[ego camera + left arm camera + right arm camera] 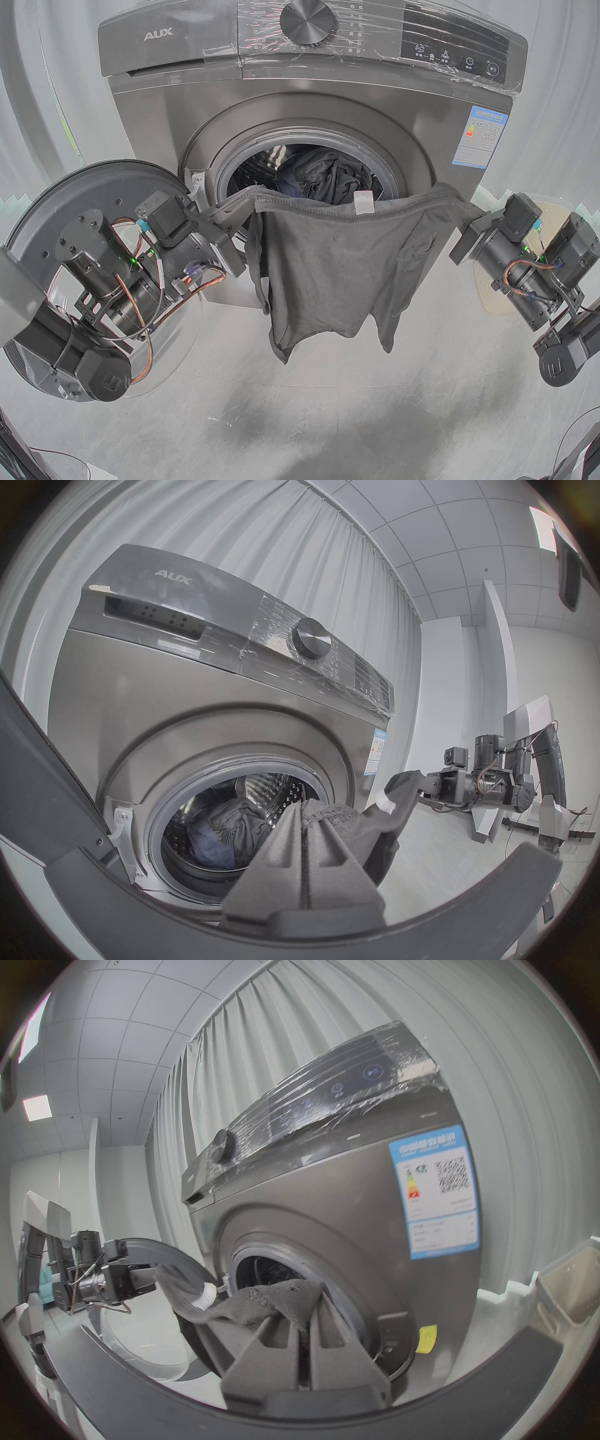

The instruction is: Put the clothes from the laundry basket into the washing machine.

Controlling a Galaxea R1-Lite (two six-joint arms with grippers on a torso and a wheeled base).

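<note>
A dark grey garment (331,269) hangs stretched between my two grippers just in front of the washing machine's round opening (306,164). My left gripper (240,209) is shut on the garment's left corner (325,812). My right gripper (472,219) is shut on its right corner (275,1300). The cloth's lower part dangles toward the floor. Inside the drum lie dark clothes (328,175), also seen in the left wrist view as a grey and bluish heap (225,839). The laundry basket (572,1288) stands to the right of the machine.
The machine's door (94,206) stands swung open on the left, behind my left arm. Pale curtains hang behind the machine. The grey floor (350,406) in front is bare.
</note>
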